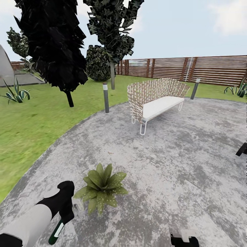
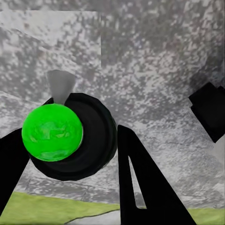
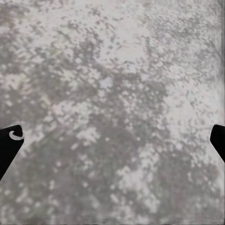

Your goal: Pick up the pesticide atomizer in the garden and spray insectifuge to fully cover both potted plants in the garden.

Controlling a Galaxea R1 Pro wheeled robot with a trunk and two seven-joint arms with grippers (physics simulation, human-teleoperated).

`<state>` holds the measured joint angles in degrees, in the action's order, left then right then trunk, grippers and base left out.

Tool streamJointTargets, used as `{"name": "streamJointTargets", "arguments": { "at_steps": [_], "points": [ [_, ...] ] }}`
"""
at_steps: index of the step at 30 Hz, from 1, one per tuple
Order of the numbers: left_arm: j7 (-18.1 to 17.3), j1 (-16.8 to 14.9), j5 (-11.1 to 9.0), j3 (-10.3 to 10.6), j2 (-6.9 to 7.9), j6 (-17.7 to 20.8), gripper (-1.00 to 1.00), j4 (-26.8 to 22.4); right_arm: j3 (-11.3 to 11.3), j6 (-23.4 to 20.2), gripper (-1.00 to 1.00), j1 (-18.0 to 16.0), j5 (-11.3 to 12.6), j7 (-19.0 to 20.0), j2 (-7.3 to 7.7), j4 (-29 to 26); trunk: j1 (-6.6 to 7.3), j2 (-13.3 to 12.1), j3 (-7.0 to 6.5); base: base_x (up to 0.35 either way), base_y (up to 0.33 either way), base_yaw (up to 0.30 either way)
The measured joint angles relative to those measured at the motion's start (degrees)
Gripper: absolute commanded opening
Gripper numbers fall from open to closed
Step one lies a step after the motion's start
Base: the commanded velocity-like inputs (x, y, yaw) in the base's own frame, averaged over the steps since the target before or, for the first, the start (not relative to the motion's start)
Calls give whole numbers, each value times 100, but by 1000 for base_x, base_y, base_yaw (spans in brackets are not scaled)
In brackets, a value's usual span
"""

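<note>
Nearest the camera in the head view, the left gripper [image 1: 67, 209] is clamped on the pesticide atomizer [image 1: 56, 231], whose dark green body with its pale stripe hangs below the black fingers while its light head [image 1: 78, 205] projects toward the plant. The left wrist view confirms the hold: the bottle's round dark body with a bright green end [image 2: 52, 132] sits between the two black fingers [image 2: 140, 183], over grey paving. The right gripper [image 1: 184, 239] shows at the lower edge of the head view, low over the patio [image 1: 178, 164]; in the right wrist view its fingertips [image 3: 9, 140] stand far apart at the two edges with bare paving between them, so it is spread wide and carries nothing. Just beyond the left gripper, one potted plant [image 1: 101, 187] sits on the patio, a low rosette of broad leaves, some pale-speckled; the atomizer's head lies just beside its near leaves. Its pot is hidden under the foliage. Farther on stand a wicker bench [image 1: 156, 99], two short bollards [image 1: 105, 97], dark trees, lawn [image 1: 31, 123] and the slatted fence [image 1: 206, 70]. Assessment: pickup is complete and the sprayer appears positioned for the first plant. No spray is visible, so coverage cannot be confirmed. A second low rosette is not identifiable here, and spraying it remains outstanding.
</note>
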<state>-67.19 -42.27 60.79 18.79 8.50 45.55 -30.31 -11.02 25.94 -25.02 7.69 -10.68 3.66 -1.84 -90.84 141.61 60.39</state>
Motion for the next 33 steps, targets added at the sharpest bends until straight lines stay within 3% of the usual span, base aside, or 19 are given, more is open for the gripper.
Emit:
{"name": "streamJointTargets", "arguments": {
  "at_steps": [5,11,19,25,33],
  "points": [
    [42,8,-6,-21,-31,3,-100,-11,-6,-3,100,1,0,5,-5,4,1,0,0,-259,166,-103],
    [50,8,-3,-36,-38,4,-100,-74,-7,-4,100,2,0,6,-5,3,5,0,0,45,292,-274],
    [66,-22,67,-4,16,1,-100,-108,-8,-1,100,2,0,4,-5,4,4,0,0,13,30,-287],
    [251,-51,65,7,-42,4,-100,-111,-7,0,100,2,0,1,-5,4,3,0,0,0,0,-276],
    [272,-61,82,7,16,22,-100,-113,-14,-3,100,1,-7,0,2,12,1,0,0,-159,161,-39]
  ]
}}
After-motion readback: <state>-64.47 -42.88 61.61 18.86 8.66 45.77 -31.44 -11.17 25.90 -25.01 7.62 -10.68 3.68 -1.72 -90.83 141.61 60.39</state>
